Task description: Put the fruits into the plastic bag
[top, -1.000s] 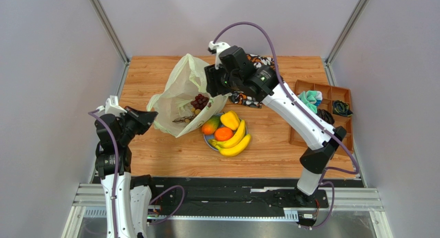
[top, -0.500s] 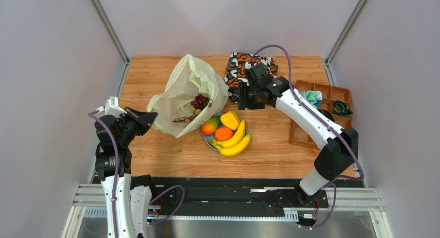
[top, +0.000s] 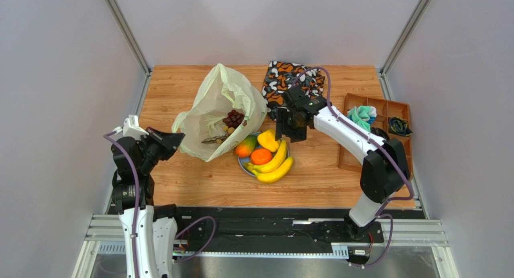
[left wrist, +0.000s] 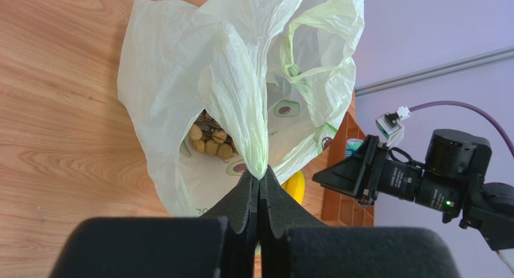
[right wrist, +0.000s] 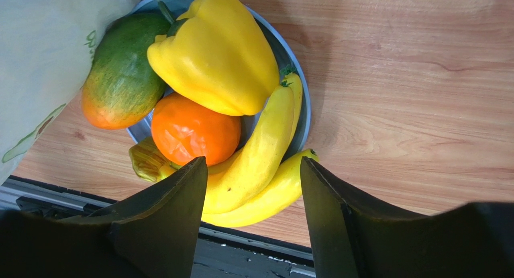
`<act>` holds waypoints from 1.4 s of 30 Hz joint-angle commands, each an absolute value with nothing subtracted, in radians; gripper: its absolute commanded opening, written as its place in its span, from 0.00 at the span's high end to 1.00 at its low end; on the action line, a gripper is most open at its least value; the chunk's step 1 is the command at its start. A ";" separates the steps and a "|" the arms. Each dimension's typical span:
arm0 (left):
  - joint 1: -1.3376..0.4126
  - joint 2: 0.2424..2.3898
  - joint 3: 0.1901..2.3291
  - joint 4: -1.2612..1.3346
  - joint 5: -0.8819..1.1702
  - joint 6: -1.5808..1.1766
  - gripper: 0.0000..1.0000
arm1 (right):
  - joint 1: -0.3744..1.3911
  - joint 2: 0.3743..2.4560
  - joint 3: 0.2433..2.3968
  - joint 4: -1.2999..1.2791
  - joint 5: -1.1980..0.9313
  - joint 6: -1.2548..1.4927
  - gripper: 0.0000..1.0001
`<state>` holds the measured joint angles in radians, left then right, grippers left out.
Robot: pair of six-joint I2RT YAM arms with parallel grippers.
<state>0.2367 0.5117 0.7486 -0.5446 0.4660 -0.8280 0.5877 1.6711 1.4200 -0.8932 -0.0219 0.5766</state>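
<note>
My left pincer [left wrist: 259, 180] is pressed together on a fold of the plastic bag [left wrist: 181, 79], pinching its rim so the mouth stands open. Purple grapes [top: 233, 118] and brown longans [left wrist: 208, 142] already lie inside.

My right pincer [right wrist: 253, 169] is spread wide and hangs over the blue plate [right wrist: 300, 103]. The plate sits on the counter [right wrist: 422, 79] at about 4 o'clock from the bag's mouth, touching the bag. On the plate the mango [right wrist: 120, 79] lies at 9 o'clock, the yellow bell pepper [right wrist: 217, 55] at 12, the orange [right wrist: 193, 130] in the middle, and two bananas [right wrist: 259, 151] along the 5 o'clock edge.

I judge the step in hand is taking the bananas, since they run between my fingers. To do it well I should come straight down on their thick middle, slip my left finger between orange and banana without nudging the orange, and close gently — the curved skin may slide. Then I lift clear and carry toward 10 o'clock, into the open mouth.
</note>
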 commanded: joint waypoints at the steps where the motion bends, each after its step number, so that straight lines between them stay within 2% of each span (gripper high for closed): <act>1: 0.235 0.502 0.742 -0.543 0.471 -0.831 1.00 | 0.584 1.704 1.399 -0.848 -0.049 0.637 0.37; 26: 0.235 0.526 0.707 -0.514 0.471 -0.833 1.00 | 0.584 1.832 1.374 -0.845 -0.049 0.660 0.44; 42: 0.236 0.518 0.703 -0.528 0.465 -0.828 1.00 | 0.583 1.835 1.391 -0.862 -0.095 0.655 0.65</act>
